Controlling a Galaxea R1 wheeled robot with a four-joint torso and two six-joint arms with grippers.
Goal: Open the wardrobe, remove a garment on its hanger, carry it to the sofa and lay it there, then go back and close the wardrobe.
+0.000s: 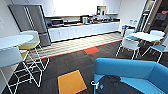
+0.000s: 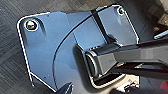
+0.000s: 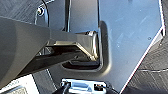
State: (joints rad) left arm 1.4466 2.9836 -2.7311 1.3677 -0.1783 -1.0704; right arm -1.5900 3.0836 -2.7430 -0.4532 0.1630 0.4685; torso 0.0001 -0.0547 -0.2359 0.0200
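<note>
The room is showing as a kitchenette with a long white counter [image 1: 82, 30] along the far wall and a grey fridge [image 1: 31, 21] at its left end. Dark carpet [image 1: 70, 62] is covering the near floor, with an orange tile [image 1: 71, 82] and a red one [image 1: 91, 50] set in it. White chairs [image 1: 130, 45] are standing around a small surface [image 1: 146, 37] at the right; wire stools [image 1: 28, 53] are standing at the left.

The sofa [image 1: 130, 71] is occupying the lower right corner. The garment [image 1: 110, 85] is lying on its seat near the left arm, and the hanger [image 1: 94, 84] hook is poking out beside it.

Neither hand's state can be told from the wrist views.

Judgement: the laying step appears complete, leaving the return to the wardrobe. Doing it well is calling for a turn clear of the sofa arm and the stools, with both arms kept tucked in.
</note>
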